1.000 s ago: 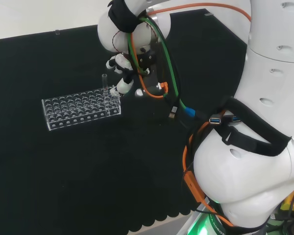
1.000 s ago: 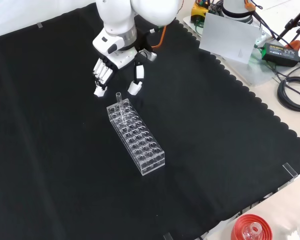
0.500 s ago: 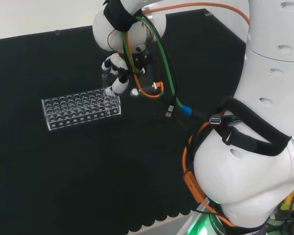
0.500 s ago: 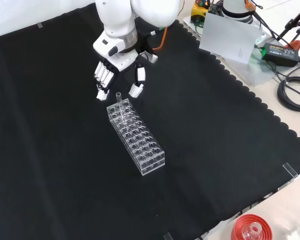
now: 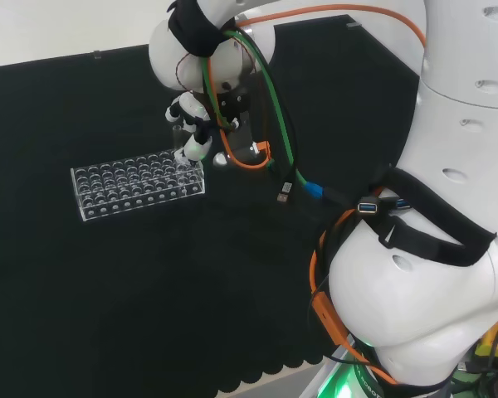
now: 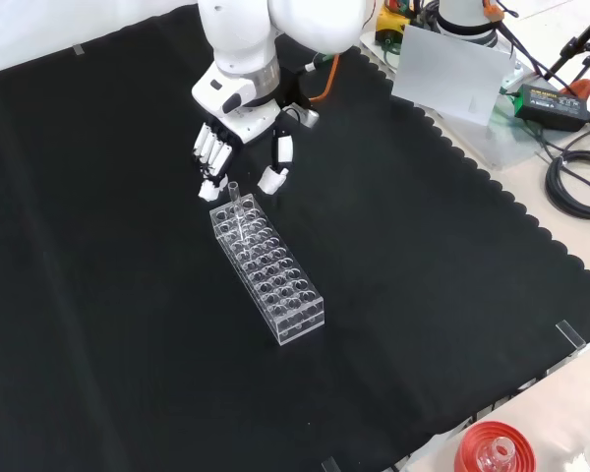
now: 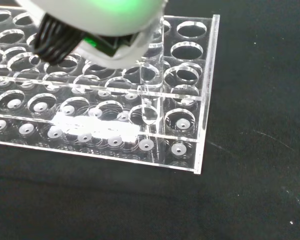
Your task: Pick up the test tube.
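Observation:
A clear test tube (image 6: 233,195) stands upright in the end of a clear plastic rack (image 6: 272,273) with many holes. My hand (image 6: 240,116) hangs just beyond that end of the rack, open. In the front view its fingers (image 6: 211,157) point down to the left of the tube's top and its thumb (image 6: 274,163) to the right, both apart from the tube. In the head view the hand (image 5: 194,133) is at the right end of the rack (image 5: 133,186). The wrist view shows the tube (image 7: 153,80) near the rack's corner (image 7: 205,95), under a blurred white part of the hand (image 7: 95,17).
A red ribbed ring (image 6: 492,452) with a glass piece sits at the cloth's near right edge in the front view. A grey sheet (image 6: 450,74), a black box and cables (image 6: 575,177) lie off the cloth at the right. The white arm links (image 5: 432,249) stand at the head view's right.
The hand has moved only a little, and fingers and thumb still flank the tube's top. The fingers have closed a little. Rack and tube have not moved.

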`<state>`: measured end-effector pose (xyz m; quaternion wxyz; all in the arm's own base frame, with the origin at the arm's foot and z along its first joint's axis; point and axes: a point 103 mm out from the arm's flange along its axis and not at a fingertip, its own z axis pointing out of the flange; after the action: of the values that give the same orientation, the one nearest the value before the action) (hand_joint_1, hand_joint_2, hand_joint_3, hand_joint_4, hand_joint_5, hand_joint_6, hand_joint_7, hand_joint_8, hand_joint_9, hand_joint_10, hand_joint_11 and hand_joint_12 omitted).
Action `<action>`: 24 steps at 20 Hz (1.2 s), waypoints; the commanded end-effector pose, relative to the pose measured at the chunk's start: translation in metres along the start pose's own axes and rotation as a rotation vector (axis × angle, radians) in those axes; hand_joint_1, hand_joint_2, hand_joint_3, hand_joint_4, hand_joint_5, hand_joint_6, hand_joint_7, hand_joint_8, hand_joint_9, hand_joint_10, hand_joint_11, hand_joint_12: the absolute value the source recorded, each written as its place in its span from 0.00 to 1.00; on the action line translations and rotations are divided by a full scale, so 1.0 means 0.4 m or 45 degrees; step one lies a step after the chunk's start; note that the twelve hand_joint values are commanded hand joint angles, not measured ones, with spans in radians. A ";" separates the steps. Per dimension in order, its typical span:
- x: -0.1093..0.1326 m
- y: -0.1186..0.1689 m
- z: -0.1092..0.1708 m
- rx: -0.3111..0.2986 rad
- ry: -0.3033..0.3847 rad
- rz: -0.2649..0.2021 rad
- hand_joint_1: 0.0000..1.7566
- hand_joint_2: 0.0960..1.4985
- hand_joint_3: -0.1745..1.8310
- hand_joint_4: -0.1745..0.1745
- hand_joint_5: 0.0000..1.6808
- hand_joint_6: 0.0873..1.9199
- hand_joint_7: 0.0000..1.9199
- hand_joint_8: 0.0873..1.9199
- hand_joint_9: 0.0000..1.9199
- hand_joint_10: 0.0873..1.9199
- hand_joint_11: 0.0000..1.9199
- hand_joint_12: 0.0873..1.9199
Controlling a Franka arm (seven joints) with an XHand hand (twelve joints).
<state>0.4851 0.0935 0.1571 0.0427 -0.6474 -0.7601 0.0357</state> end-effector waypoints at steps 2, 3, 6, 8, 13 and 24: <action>0.014 0.000 -0.003 -0.028 -0.009 0.003 0.61 0.30 0.44 0.37 0.41 0.11 0.52 0.27 0.43 0.24 0.39 0.59; 0.014 0.000 -0.002 -0.030 -0.011 0.004 0.62 0.31 0.44 0.36 0.41 0.16 0.53 0.27 0.44 0.23 0.39 0.59; 0.017 -0.001 0.001 -0.042 -0.011 0.009 0.62 0.31 0.45 0.34 0.39 0.29 0.56 0.27 0.46 0.22 0.41 0.58; 0.024 -0.001 0.007 -0.056 -0.009 0.016 0.62 0.32 0.45 0.33 0.39 0.33 0.57 0.28 0.47 0.21 0.42 0.57; 0.042 0.002 0.022 -0.054 0.004 0.012 0.62 0.32 0.46 0.31 0.42 0.36 0.59 0.28 0.50 0.21 0.44 0.56; 0.084 0.013 0.015 -0.143 -0.034 0.027 0.67 0.51 0.31 0.16 0.58 0.43 0.63 0.34 0.59 0.17 0.53 0.51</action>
<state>0.4842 0.1201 0.1466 0.0120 -0.6545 -0.7559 0.0099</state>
